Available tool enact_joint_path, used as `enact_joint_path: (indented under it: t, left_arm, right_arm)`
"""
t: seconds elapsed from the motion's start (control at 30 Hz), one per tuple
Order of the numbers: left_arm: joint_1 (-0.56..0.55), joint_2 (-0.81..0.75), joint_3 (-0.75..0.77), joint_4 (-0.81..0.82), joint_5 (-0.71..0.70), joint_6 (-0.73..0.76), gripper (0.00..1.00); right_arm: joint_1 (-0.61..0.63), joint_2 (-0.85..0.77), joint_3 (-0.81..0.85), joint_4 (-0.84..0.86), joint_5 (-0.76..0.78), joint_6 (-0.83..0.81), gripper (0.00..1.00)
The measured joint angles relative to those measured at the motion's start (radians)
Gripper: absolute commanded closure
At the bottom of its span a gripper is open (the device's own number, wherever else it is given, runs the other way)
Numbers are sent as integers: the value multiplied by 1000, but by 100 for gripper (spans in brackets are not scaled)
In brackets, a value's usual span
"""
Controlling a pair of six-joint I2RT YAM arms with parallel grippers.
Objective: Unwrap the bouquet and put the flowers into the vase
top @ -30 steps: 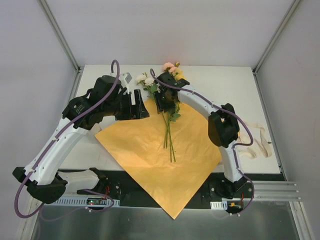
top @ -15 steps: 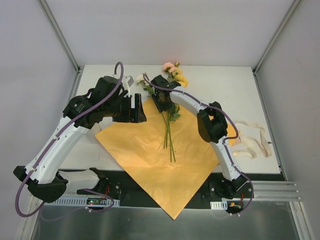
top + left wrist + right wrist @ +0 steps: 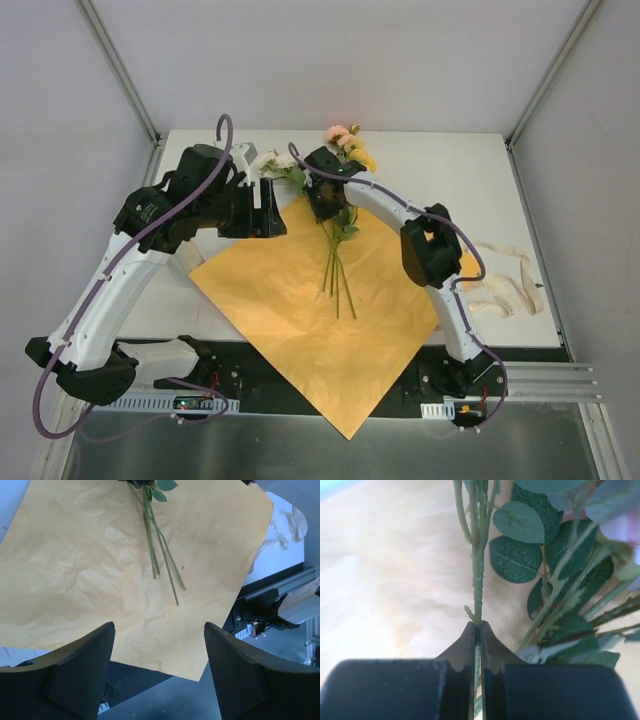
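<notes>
The flowers (image 3: 341, 228) lie unwrapped on the orange paper (image 3: 300, 300), which is spread flat on the desk (image 3: 450, 170). Their long axis runs from the sheet's middle up to its far corner. The pink and yellow blooms (image 3: 347, 148) rest just past that corner, and a cream bloom (image 3: 270, 160) lies off to its left.

The right gripper (image 3: 477, 627) sits over the same far corner, clenched on one thin stem (image 3: 478, 580) just below the leaves. The stem runs straight on from the pinched tips. The left gripper (image 3: 159, 630) hovers beside the paper's far-left edge, released, with nothing between its fingers.

The right arm has the stem, so the coming move likely turns on tipping it from lying flat to upright. I cannot make out the vase with certainty.
</notes>
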Motion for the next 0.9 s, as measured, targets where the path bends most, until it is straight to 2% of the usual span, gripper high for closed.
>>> enact_joint_path:
  t: [0.2, 0.33, 0.5, 0.7, 0.9]
  left_arm:
    - [52, 6, 68, -3, 48, -48, 30]
    - [84, 16, 91, 24, 108, -103, 28]
    - [91, 50, 93, 89, 175, -176, 28]
    - [123, 117, 107, 157, 204, -230, 29]
    - [156, 179, 171, 199, 210, -249, 31]
  right_arm:
    - [-105, -322, -264, 240, -282, 184, 100]
    - [-174, -530, -422, 494, -431, 279, 100]
    - [-167, -622, -510, 694, -579, 339, 100]
    - [-140, -679, -610, 739, -697, 376, 100]
    - [-95, -818, -674, 725, -721, 378, 100]
